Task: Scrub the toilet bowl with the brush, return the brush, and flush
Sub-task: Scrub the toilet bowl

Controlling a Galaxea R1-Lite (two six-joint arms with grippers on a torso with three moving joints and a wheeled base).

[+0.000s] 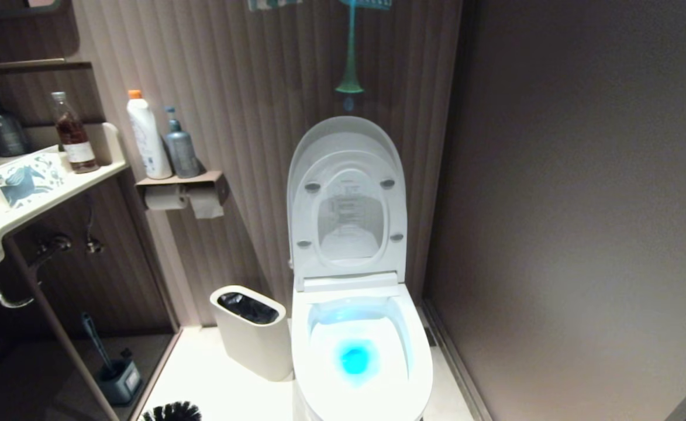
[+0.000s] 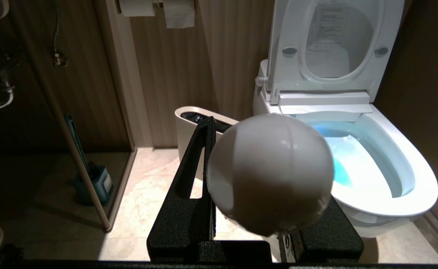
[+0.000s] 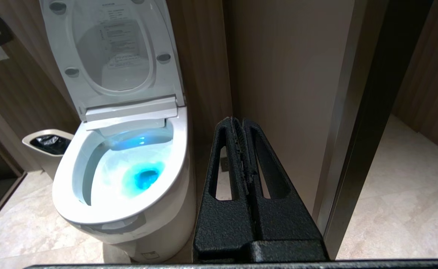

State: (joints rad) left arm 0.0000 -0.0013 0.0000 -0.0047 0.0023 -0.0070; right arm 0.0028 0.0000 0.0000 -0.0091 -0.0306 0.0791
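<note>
The left gripper is clamped on the smooth white ball-shaped knob that tops the brush; in the head view only the round black bristle head shows, low at the frame's edge, left of the glossy white oval toilet bowl and well apart from it. The seat and lid stand upright, blue water below. A round, slick knob could swivel or slip in the grip once the bristles press the porcelain. The off-white oval waste bin with black liner sits just beside the bowl, in the likely swing path. The right gripper, jaws pressed together and empty, hangs beside the bowl.
</note>
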